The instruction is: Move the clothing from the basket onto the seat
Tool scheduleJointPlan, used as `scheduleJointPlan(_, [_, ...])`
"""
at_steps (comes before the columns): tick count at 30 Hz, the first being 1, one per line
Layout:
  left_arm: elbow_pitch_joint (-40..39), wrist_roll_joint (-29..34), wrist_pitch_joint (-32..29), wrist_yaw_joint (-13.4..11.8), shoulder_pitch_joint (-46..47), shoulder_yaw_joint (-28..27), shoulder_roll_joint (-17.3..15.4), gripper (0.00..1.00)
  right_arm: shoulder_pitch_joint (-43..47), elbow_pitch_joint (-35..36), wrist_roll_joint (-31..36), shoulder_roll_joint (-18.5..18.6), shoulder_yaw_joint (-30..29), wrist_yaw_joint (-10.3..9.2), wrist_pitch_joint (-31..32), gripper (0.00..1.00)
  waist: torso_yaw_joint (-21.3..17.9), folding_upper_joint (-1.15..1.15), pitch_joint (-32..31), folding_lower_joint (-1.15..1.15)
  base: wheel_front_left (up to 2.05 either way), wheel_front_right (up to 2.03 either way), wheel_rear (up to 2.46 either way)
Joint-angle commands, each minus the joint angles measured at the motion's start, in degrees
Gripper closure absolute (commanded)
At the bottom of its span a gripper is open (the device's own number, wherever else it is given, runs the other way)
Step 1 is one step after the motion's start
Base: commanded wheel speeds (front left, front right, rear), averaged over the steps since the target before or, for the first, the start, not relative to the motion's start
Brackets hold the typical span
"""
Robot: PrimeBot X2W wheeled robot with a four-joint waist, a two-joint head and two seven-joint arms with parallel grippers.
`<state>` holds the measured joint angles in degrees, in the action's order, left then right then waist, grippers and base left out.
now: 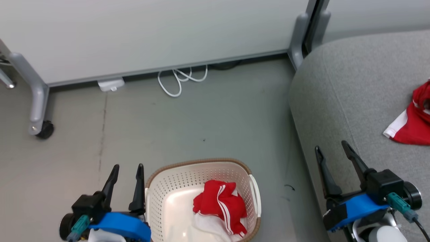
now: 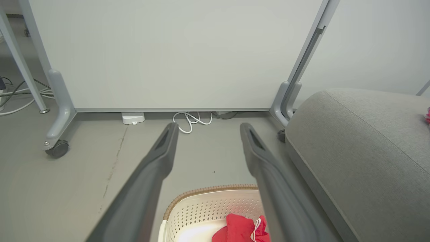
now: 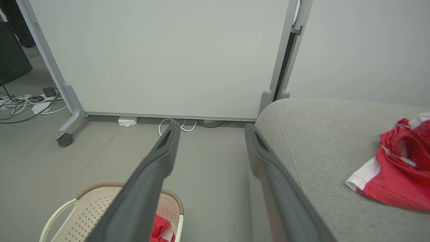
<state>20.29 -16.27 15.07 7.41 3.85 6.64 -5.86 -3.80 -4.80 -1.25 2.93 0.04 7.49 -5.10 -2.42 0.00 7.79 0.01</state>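
Head view puts the cream-white oval plastic laundry basket [image 1: 174, 183], with its perforated walls and brown braided rim, on the grey floor [image 1: 208, 121] at the bottom centre, right in front of the robot. Inside it lies a crumpled bright red sports garment with white stripes [image 1: 218, 201], bunched toward the basket's right side with some white fabric under it. Off to the right stands the large light grey fabric-upholstered sofa seat [image 1: 362, 101], with a strip of floor between it and the basket. A second red garment with white trim [image 1: 413, 127] lies on the seat at the far right, partly cut off by the picture's edge.

The left gripper [image 1: 128, 167] hovers just beside the basket's left rim, its two long dark fingers [image 2: 158, 161] wide open and nothing between them. The right gripper [image 1: 331, 146] hangs over the near edge of the seat, its jaws spread just as wide and also empty, well apart from the garment lying there.

Behind all this runs a white partition panel [image 1: 151, 33] on a grey frame with a black caster wheel [image 1: 45, 129]. A loop of white cable [image 1: 181, 80] and a small white box [image 1: 111, 84] lie at its foot.
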Motion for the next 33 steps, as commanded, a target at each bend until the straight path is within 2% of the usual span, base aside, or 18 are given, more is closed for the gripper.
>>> scheduleJointPlan(1, [1.6, -0.6, 0.1, 0.1, 2.5, 1.3, -0.6, 0.00, -1.5, 0.7, -0.4, -0.1, 0.4, 0.02, -0.3, 0.00, -1.6, 0.00, 3.9, -0.01, 0.00, 0.00, 0.00])
scheduleJointPlan(14, [18.3, -3.6, 0.1, 0.1, 18.0, 11.9, -1.3, 0.00, -7.8, 1.9, -0.4, -0.1, 2.6, 0.01, -2.3, 0.00, -6.4, 0.00, 19.6, -0.01, 0.00, 0.00, 0.00])
scheduleJointPlan(19, [25.3, -7.0, -0.1, 0.1, 23.2, 17.0, -1.7, 0.00, -9.6, 1.7, -1.5, -0.1, 3.8, 0.01, -3.5, 0.00, -8.6, 0.00, 24.9, -0.01, 0.00, 0.00, 0.00])
scheduleJointPlan(33, [35.4, -15.3, -2.8, 0.1, 33.0, 28.8, -4.4, 0.00, -12.4, 0.6, -4.3, -0.1, 6.6, 0.01, -6.9, 0.00, -14.0, 0.00, 35.6, -0.01, 0.00, 0.00, 0.00])
